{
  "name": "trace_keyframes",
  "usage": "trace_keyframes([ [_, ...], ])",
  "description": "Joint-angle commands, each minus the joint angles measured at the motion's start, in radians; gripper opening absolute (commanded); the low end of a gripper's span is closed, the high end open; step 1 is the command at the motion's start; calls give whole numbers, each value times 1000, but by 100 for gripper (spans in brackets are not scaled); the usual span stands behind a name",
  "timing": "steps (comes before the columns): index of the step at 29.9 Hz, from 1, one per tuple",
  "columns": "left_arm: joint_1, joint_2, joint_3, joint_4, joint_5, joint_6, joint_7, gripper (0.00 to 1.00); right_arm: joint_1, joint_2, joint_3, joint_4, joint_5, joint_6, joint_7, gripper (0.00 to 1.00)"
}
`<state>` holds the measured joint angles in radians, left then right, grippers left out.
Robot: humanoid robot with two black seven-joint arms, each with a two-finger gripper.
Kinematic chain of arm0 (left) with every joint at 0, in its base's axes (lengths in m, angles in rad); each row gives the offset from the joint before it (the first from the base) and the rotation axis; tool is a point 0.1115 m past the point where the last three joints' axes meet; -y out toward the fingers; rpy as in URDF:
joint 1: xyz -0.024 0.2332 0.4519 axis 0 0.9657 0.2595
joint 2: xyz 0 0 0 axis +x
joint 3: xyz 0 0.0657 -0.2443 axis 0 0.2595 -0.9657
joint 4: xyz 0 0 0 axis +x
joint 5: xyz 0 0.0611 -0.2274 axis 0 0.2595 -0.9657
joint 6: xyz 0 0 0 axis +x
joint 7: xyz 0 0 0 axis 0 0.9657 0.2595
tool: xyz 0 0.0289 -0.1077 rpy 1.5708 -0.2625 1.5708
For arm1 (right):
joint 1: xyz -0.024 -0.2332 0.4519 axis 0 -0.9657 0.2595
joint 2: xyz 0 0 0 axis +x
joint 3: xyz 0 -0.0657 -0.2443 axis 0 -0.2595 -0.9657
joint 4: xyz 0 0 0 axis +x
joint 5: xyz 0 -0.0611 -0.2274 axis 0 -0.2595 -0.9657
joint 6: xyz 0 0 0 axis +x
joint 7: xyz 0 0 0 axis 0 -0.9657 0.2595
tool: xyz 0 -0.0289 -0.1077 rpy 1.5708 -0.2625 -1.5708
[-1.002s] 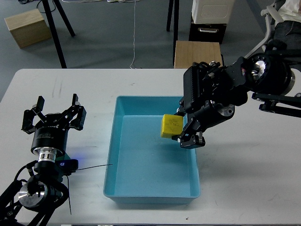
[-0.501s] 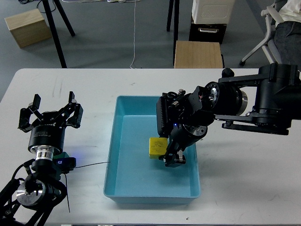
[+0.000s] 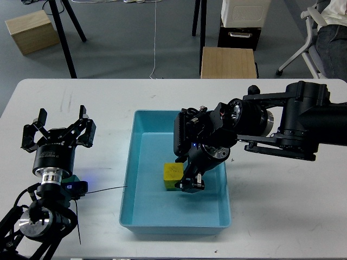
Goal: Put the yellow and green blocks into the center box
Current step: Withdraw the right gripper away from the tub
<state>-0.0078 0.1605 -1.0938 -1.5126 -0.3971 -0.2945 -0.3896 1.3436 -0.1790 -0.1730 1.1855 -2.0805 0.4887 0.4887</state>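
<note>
Right arm: enters from the right edge, thick black links running leftward across the white table [image 3: 282, 216], wrist bent downward over the blue box [image 3: 130, 179].

Right gripper [image 3: 184, 181]: lowered inside the box, fingers pointing down and toward the left, pinching the yellow block [image 3: 173, 174] from its right side. Near finger [image 3: 194, 184] visible just beside the block's right face; the far finger cannot be made out clearly.

Yellow block: inside the box, left of centre of the floor, low against or just above the bottom; contact with the floor cannot be told. A thin darker, greenish strip along its lower edge; whether a second block or shadow cannot be told.

Blue box: rectangular, open-topped, centre of the table, long axis running away from the viewer.

Left arm: enters from the lower left corner, rising upright to the wrist, silver collar below the gripper, positioned well apart from the box on the left side of the table.

Left gripper [image 3: 58, 132]: pointing upward and away, fingers spread wide, nothing between them.

Small blue-lit module [image 3: 76, 188]: at the base of the left wrist, thin black wire [image 3: 105, 190] running from it toward the box's left wall.

Beyond the table: wooden stool [image 3: 227, 62], cardboard box [image 3: 31, 31], black tripod legs [image 3: 68, 32], office chair [image 3: 312, 32] at upper right.
</note>
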Motion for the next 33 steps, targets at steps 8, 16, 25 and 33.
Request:
trace_keyframes([
  [8, -58, 62, 0, 0, 9, 2, 0, 100, 2, -146, 274, 13, 31, 0, 0, 97],
  [16, -179, 235, -14, 38, 112, 34, -25, 100, -59, -200, 674, 2, 198, 0, 0, 97],
  [25, -374, 513, 44, 92, 96, 212, -15, 100, -306, -77, 1125, 17, 214, -73, 0, 96],
  [33, -449, 617, 52, 178, 272, 8, -43, 100, -667, 134, 1542, 213, 232, -183, -162, 96],
])
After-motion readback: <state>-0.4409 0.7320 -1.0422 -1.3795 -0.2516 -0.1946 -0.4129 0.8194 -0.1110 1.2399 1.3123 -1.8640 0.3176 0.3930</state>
